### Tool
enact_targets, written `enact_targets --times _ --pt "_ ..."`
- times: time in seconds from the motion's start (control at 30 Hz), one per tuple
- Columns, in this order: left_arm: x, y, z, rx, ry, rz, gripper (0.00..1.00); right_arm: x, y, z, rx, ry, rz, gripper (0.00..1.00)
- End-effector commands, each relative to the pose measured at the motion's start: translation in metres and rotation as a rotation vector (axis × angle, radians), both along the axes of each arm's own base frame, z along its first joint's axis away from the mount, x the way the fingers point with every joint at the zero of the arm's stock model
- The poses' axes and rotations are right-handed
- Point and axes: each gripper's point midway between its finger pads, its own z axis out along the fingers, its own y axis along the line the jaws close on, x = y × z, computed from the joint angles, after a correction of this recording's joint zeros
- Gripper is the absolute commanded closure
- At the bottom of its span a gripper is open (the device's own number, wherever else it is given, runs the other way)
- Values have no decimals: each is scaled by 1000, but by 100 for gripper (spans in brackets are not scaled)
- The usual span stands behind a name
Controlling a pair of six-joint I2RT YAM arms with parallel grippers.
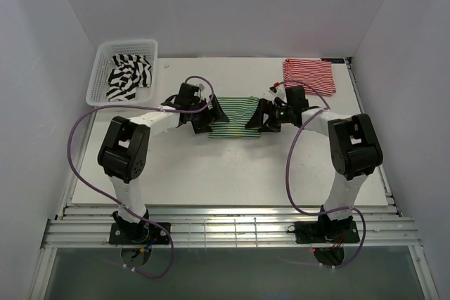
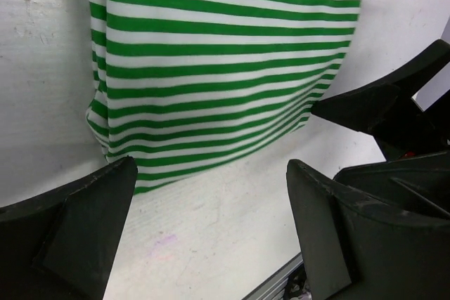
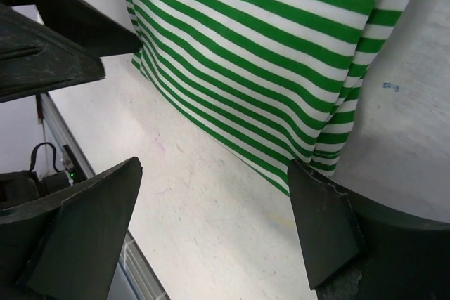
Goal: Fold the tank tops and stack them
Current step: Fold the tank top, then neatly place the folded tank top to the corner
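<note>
Folded green-striped top (image 1: 235, 120) (flat, central)

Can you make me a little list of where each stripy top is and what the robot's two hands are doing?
green top: folded flat, middle of the table, between both grippers
red top: flat, looks folded, far right corner
black-and-white top: crumpled inside the white basket, far left corner
left gripper: open, at the green top's left edge, holding nothing
right gripper: open, at the green top's right edge, holding nothing
stack: not made yet, the three tops lie apart
</note>
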Motion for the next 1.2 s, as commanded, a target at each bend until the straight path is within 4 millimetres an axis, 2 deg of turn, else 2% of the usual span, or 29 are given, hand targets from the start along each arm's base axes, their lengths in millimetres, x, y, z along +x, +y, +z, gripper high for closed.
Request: enact_targets --times 0.0,0.03,0.07,0.13,0.17,0.23,0.3,0.37,0.4,0.43,0.5,0.53,0.63,0.8,0.93,0.97,1.17 --pt "5 6 72 -26 -173 4 2 12 -12 43 -64 -149 -21 10" --pt "4 8 80 -23 -195 6 2 15 -14 53 -75 -180 -31 10" --pt "2 11 97 -31 -233 10 2 20 -19 52 -110 -192 -58 10" --pt "-3 19 102 -7 -248 32 2 23 -27 47 -170 -188 -82 10" --pt "-5 22 112 -5 -268 43 2 31 -29 50 -189 -198 -100 10" --pt "-13 29 107 17 -248 56 2 37 -37 38 -257 -162 -126 10" --pt "-20 35 110 25 -246 71 2 54 -40 42 -301 -193 -156 10" --pt "-28 41 102 45 -226 86 2 62 -44 30 -367 -173 -168 10" --pt "-32 44 105 48 -231 90 2 73 -41 38 -374 -193 -175 10" --pt "-37 48 99 60 -220 93 2 73 -39 27 -395 -168 -164 10" --pt "-44 54 98 82 -217 102 2 84 -36 29 -407 -183 -170 9" --pt "-46 56 97 89 -215 107 2 86 -35 20 -417 -162 -164 9" --pt "-53 63 93 112 -205 117 2 87 -29 11 -427 -145 -147 7" --pt "-60 68 86 121 -189 124 2 83 -13 0 -400 -120 -99 4" --pt "-61 69 83 127 -184 126 2 79 -8 -12 -412 -93 -92 0" --pt "-62 70 84 126 -185 126 2 79 -7 -14 -425 -93 -94 5" --pt "-65 75 82 140 -187 141 2 73 -5 -34 -488 -47 -108 17"
